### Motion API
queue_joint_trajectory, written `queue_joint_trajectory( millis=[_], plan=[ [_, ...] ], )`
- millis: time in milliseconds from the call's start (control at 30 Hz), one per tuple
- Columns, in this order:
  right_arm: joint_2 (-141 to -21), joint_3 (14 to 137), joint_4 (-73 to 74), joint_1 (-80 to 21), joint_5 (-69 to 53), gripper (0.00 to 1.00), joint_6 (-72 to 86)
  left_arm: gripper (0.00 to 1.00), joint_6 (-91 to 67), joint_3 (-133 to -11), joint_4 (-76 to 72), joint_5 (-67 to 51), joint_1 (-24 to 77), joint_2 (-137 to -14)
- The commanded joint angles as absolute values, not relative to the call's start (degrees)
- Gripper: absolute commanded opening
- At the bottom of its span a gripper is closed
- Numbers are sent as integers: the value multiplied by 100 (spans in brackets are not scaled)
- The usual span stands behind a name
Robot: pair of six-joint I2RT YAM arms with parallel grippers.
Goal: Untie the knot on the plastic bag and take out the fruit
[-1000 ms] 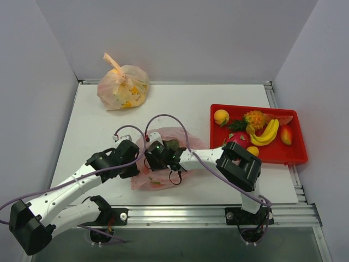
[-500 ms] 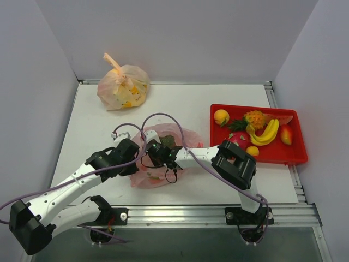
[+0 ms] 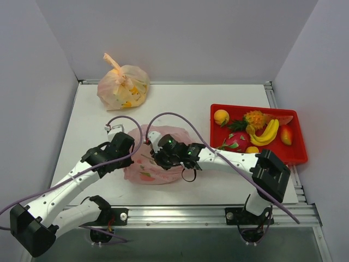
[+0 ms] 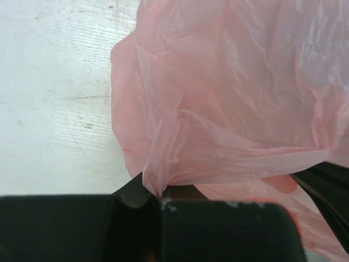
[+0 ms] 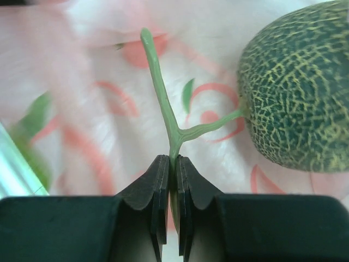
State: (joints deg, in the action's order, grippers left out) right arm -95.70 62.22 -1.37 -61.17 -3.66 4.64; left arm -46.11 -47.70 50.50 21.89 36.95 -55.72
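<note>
No text, label, brand or number can be read anywhere.

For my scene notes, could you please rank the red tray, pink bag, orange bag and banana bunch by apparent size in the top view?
red tray
pink bag, partly hidden by the arms
orange bag, only slightly smaller, so unsure
banana bunch
</note>
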Motion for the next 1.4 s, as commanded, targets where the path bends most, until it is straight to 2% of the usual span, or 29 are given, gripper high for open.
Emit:
queue_joint_trajectory(
  millis=[0,633,1000,1133,1367],
  plan=[
    [-9001,6117,210,-6126,-1019,0,202,0,-4395,-4975,5133,2382,3648,-5467],
    [-7656,6846,650,-5784,-2065,0,325,0,-4377,-4641,5089,2364,3402,-5291],
    [-7119,8005,747,-5634,-2900,0,527,0,-4307,-4597,4896,2206,3287,-5572],
    [-7023,8358,738,-5581,-2866,0,510,0,-4298,-4579,4896,2215,3261,-5581],
    [-6593,8560,809,-4634,-2628,0,922,0,-4201,-4544,4896,2206,3085,-5484]
  ],
)
